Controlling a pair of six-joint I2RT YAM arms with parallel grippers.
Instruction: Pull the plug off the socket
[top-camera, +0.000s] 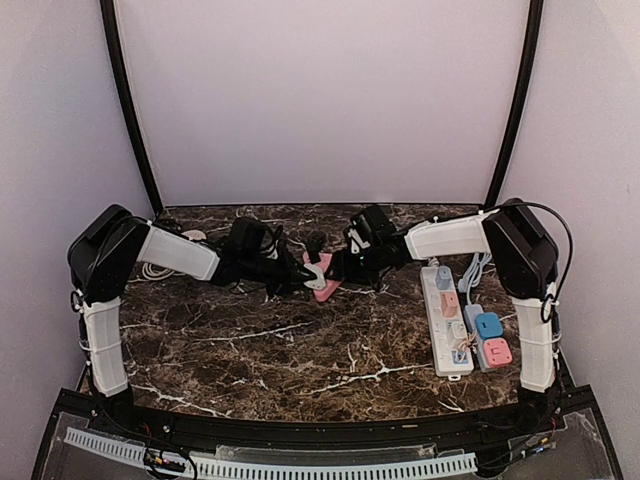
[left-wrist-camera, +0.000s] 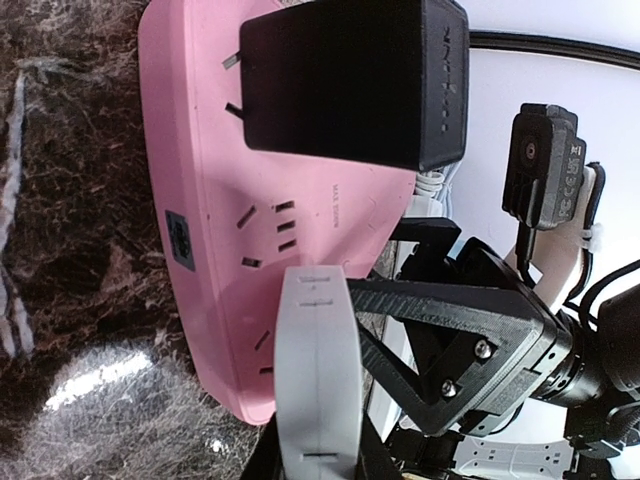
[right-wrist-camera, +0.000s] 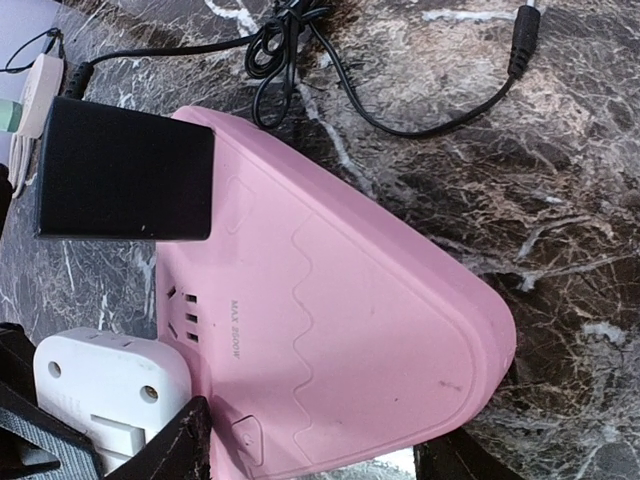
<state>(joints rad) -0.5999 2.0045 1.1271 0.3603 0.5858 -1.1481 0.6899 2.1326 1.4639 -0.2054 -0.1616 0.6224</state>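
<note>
A pink triangular socket block (top-camera: 325, 272) lies mid-table, between both grippers. A black adapter (left-wrist-camera: 350, 80) is plugged into its face; its prongs are hidden. A white plug (left-wrist-camera: 318, 370) sits against the same face below it, prongs hidden. My left gripper (left-wrist-camera: 318, 455) is shut on the white plug, reaching in from the left in the top view (top-camera: 298, 277). My right gripper (right-wrist-camera: 315, 455) is shut on the socket block (right-wrist-camera: 350, 320), with black fingers (right-wrist-camera: 180, 445) on both sides. The white plug (right-wrist-camera: 100, 390) and adapter (right-wrist-camera: 125, 180) show in the right wrist view too.
A white power strip (top-camera: 447, 320) with blue (top-camera: 489, 325) and pink (top-camera: 497, 351) plugs lies at the right edge. A black cable with a barrel connector (right-wrist-camera: 520, 45) curls behind the block. A white cable (top-camera: 155, 268) lies at the far left.
</note>
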